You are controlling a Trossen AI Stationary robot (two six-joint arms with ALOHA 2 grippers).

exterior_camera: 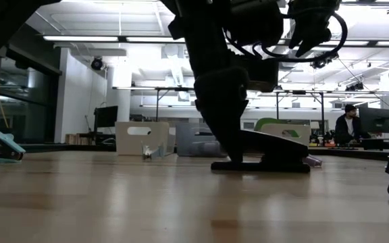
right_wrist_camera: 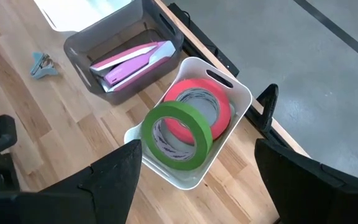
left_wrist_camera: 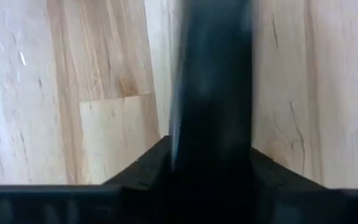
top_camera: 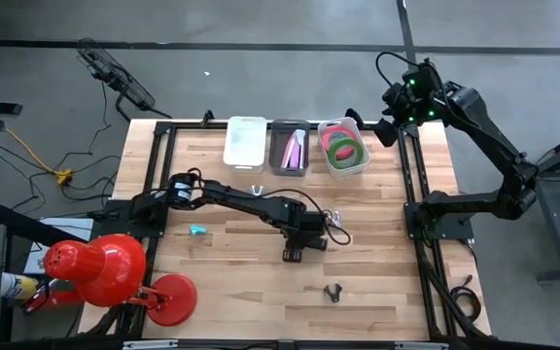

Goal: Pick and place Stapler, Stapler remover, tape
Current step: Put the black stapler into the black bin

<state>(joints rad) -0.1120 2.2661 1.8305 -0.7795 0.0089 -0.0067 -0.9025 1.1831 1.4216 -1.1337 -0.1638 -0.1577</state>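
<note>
Black stapler (top_camera: 297,248) lay near the wooden table's (top_camera: 222,292) middle, the left gripper (top_camera: 299,243) clenched around it. Green and pink tape rolls (right_wrist_camera: 188,121) sat in a white bin (right_wrist_camera: 238,93) under the released right gripper (right_wrist_camera: 197,180).

Wooden table (top_camera: 222,282), three bins (top_camera: 245,143), black stapler (top_camera: 299,248), red lamp (top_camera: 100,270)

Left arm extended and lowered; right arm raised at the far right.

Left arm reaches across the tabletop centre, wrist pitched down; left gripper (top_camera: 297,248) is at the surface, fingers closed around a black stapler (exterior_camera: 269,154). Right arm is folded back, right gripper (right_wrist_camera: 191,186) held high with its fingers (right_wrist_camera: 114,180) spread wide.
</note>
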